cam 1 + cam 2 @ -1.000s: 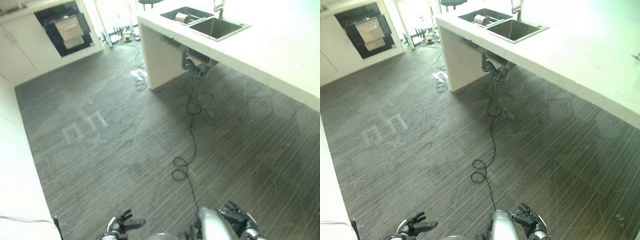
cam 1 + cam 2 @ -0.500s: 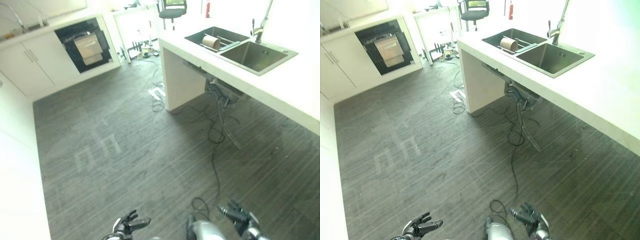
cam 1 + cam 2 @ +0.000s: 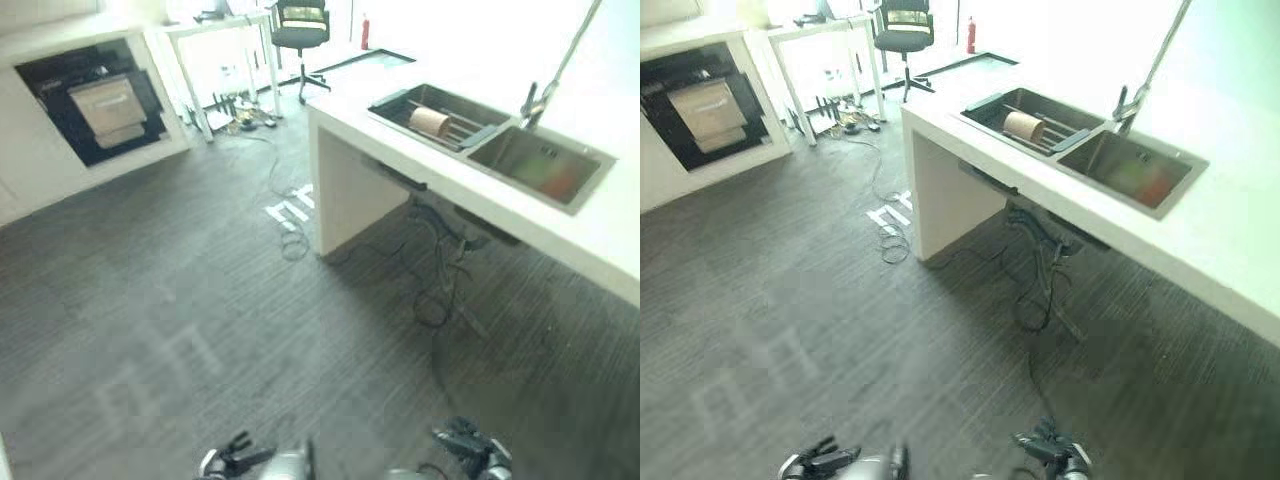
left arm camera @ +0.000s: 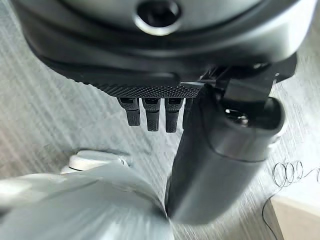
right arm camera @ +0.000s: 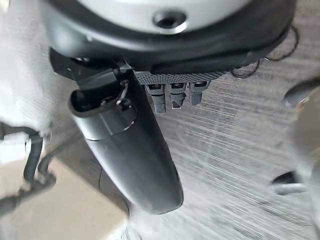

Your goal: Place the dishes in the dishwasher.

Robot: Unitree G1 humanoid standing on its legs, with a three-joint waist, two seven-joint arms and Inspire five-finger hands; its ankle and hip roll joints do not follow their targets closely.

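A brown cup [image 3: 431, 121] lies on its side on a rack in the left basin of the sink [image 3: 455, 128], set in the white counter [image 3: 600, 235] on the right. The right basin holds a blurred reddish and green patch [image 3: 553, 180]. The dishwasher [image 3: 95, 105] has a dark front in the white cabinets at the far left, with something beige on it. My left hand [image 3: 235, 462] and right hand [image 3: 470, 450] hang low over the floor, far from the sink and the dishwasher. In the wrist views the left hand [image 4: 150, 112] and right hand [image 5: 172, 95] have relaxed fingers and hold nothing.
Dark striped floor [image 3: 200, 300] lies between me and the dishwasher. Cables [image 3: 290, 240] trail by the counter's end and under the sink. A tall faucet [image 3: 545, 85] stands behind the basins. An office chair [image 3: 300, 25] and a white table [image 3: 215, 30] stand at the back.
The whole picture has shifted, so the camera moved: the sink counter now sits nearer the middle and the dishwasher further left. Both hands stay low and empty.
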